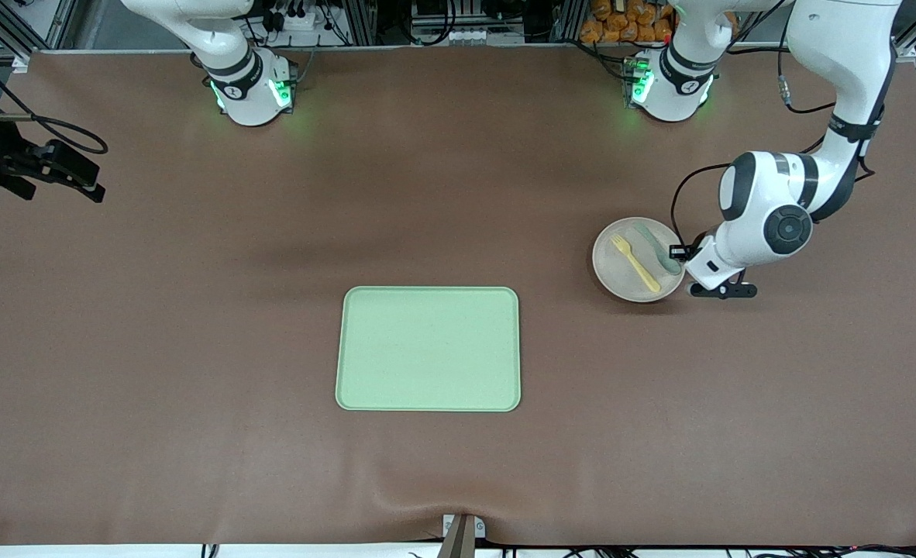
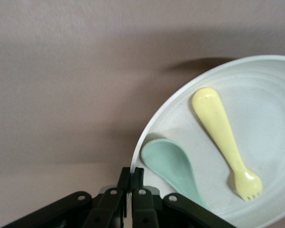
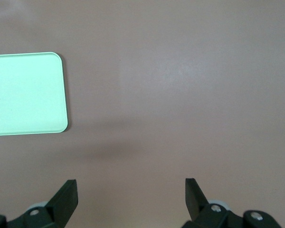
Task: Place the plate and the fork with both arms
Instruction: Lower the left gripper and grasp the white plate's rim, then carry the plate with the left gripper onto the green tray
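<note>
The round off-white plate (image 1: pixel 621 267) (image 2: pixel 270 95) is held just above the brown table toward the left arm's end. On it rest the pale yellow fork (image 1: pixel 635 263) (image 2: pixel 223 137) and a muted green spoon (image 1: pixel 659 249) (image 2: pixel 173 166). My left gripper (image 1: pixel 684 267) (image 2: pixel 132 175) is shut on the plate's rim, one finger inside and one outside. My right gripper (image 3: pixel 131 192) is open over bare table, with nothing between its fingers. In the front view it shows up in the air at the right arm's end (image 1: pixel 78 182).
A rectangular pale green tray (image 1: pixel 428 349) (image 3: pixel 23 92) lies in the middle of the table, nearer to the front camera than the plate. A small metal bracket (image 1: pixel 462 531) sits at the table's near edge.
</note>
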Available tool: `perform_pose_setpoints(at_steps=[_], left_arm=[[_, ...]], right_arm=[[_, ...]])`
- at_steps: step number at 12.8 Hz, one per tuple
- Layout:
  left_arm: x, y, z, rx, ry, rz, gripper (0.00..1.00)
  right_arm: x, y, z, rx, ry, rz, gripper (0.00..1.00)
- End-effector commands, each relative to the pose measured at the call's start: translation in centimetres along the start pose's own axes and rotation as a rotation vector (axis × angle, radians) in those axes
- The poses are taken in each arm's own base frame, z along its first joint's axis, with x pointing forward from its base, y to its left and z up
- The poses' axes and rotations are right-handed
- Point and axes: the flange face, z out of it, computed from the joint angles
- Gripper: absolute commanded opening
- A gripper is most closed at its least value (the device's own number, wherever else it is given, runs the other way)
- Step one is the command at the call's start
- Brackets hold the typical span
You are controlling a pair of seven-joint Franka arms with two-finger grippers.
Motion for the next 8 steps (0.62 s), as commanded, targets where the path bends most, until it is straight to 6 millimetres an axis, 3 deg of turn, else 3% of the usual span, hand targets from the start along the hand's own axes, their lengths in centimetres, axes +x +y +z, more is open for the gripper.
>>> perform_pose_setpoints(at_steps=[1,8], left_arm=[[0.7,0.3,-2.3,-0.051,0.0,-0.031,0.0],[1.9,1.2,-6.2,-0.219,0.052,0.052,0.0]], right_arm=[[-0.4,0.2,0.0,0.012,-0.003,0.012,1.0],[-0.4,0.2,0.0,0.012,-0.003,0.007,1.0]])
